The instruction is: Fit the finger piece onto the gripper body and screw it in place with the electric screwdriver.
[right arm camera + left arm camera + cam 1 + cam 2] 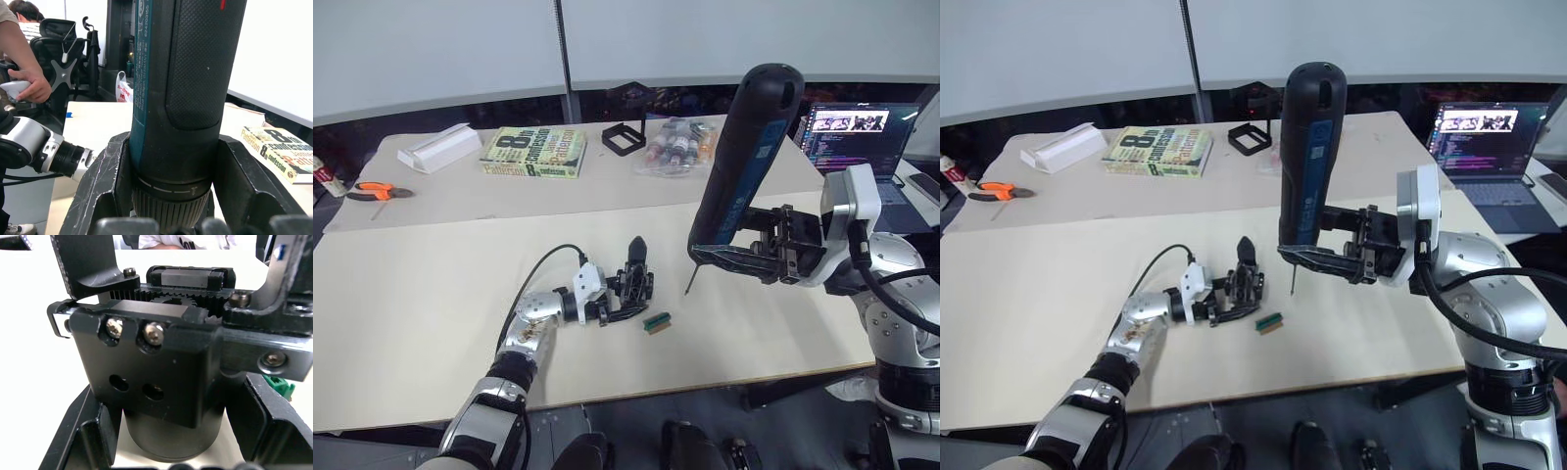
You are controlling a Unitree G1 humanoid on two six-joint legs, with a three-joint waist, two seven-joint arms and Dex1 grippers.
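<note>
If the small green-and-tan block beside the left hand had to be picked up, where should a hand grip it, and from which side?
Probably across its two long sides, coming straight down from above. The green-and-tan block lies flat and low on the table, so its top and sides are exposed. The gripper body held by the left hand sits close on its left, leaving the right side freer.
</note>
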